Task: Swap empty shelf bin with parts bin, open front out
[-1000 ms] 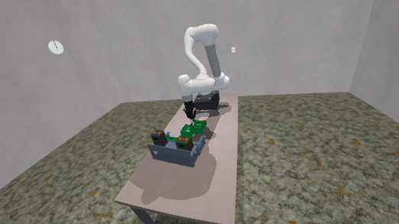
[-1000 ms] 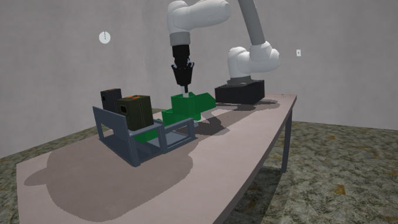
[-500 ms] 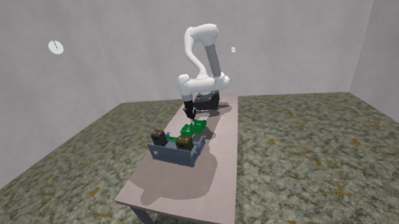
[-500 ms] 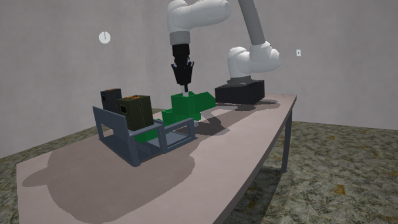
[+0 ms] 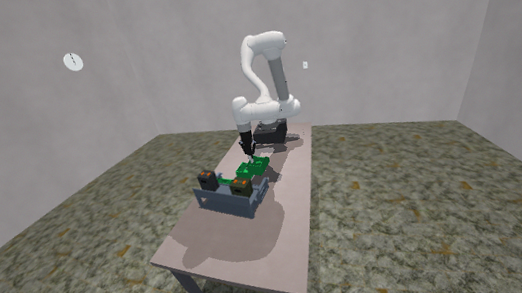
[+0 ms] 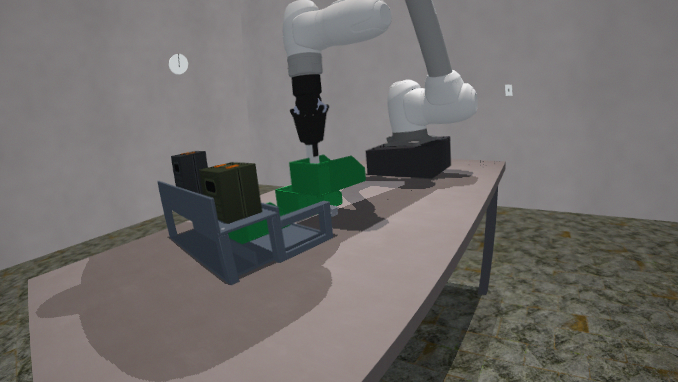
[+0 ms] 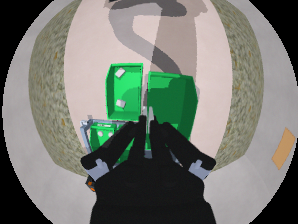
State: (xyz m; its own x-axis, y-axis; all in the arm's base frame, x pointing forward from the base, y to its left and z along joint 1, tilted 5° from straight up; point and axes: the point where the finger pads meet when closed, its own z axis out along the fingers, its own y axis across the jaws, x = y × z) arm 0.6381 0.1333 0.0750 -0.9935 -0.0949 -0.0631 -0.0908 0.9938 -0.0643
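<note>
My hand point(image 5: 251, 158) point(image 6: 313, 151) point(image 7: 147, 112) pointed down with its fingers nearly together, pinching one wall of the empty bin point(image 5: 262, 163) point(image 6: 327, 176) point(image 7: 171, 95), which I held off the shelf and raised above the counter point(image 5: 300, 189) point(image 6: 375, 250) point(image 7: 90, 40). Just beside my fingers and lower down sat the bin with the parts point(image 5: 243, 170) point(image 6: 295, 201) point(image 7: 131, 91), two pale pieces inside it. Close by, below my hand, the grey shelf point(image 5: 226, 203) point(image 6: 187, 204) point(image 7: 84, 136) carried a dark box point(image 5: 208, 181) point(image 6: 192, 174) and an olive box point(image 5: 241, 188) point(image 6: 233, 194) on its top board.
</note>
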